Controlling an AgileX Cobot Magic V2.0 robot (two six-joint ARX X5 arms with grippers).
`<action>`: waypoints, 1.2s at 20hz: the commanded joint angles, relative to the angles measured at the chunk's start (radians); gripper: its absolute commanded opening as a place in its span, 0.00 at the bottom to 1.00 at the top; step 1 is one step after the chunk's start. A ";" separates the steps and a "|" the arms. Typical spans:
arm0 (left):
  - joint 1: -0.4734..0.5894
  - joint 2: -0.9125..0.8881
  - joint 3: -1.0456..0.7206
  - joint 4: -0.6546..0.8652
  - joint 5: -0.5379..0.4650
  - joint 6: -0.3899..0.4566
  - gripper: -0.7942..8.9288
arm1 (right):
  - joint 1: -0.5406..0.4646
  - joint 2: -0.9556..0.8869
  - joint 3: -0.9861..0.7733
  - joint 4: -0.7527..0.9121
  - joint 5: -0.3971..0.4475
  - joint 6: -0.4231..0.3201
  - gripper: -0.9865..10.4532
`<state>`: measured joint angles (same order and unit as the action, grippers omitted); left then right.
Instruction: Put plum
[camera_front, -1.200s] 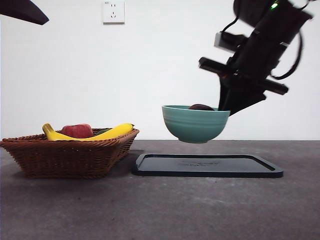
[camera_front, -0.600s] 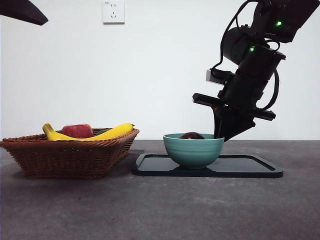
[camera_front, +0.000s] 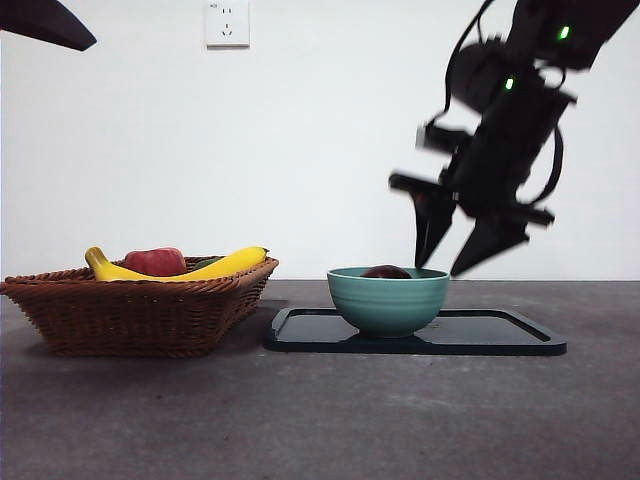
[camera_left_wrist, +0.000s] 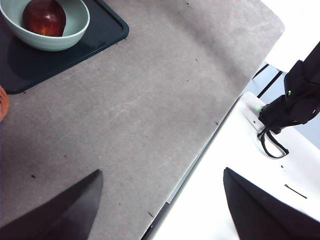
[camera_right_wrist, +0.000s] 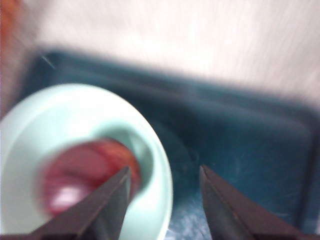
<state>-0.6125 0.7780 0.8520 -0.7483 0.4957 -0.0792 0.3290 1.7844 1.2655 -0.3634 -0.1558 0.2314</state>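
Right gripper (camera_front: 458, 255) fingers spread apart, holding nothing, hanging just above the right rim of the teal bowl (camera_front: 388, 300); the right wrist view is blurred but shows the two black jaws with a gap between them straddling the rim area. Plum (camera_front: 386, 272) sits inside the bowl, only its dark top showing over the rim in the front view; the left wrist view shows it clearly as a dark red round fruit resting in the bowl's hollow. Plum lies below and a bit left of the right fingertips, not touching them. Bowl stands on the black tray (camera_front: 500, 335), toward the tray's left half, so fruit, bowl and tray are stacked as one set. Judged from this, the placing looks done and the open jaws mean the bowl is released. Left gripper (camera_left_wrist: 160, 210) waits high at the left, jaws wide, empty, well apart from the bowl. Wicker basket (camera_front: 140, 310) with bananas (camera_front: 225, 264) and a red fruit (camera_front: 155, 261) sits left of the tray, untouched.
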 joint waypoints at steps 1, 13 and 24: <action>-0.005 0.006 0.010 0.016 -0.002 0.008 0.47 | -0.005 -0.092 0.026 -0.013 -0.002 -0.018 0.28; -0.005 0.006 0.010 0.046 -0.003 0.008 0.47 | -0.002 -0.627 0.024 -0.463 -0.061 -0.135 0.28; -0.005 0.006 0.010 0.046 -0.028 0.008 0.47 | 0.128 -0.936 -0.274 -0.509 -0.145 -0.137 0.28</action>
<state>-0.6125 0.7780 0.8524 -0.7124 0.4702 -0.0769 0.4515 0.8474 0.9791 -0.8852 -0.2966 0.1009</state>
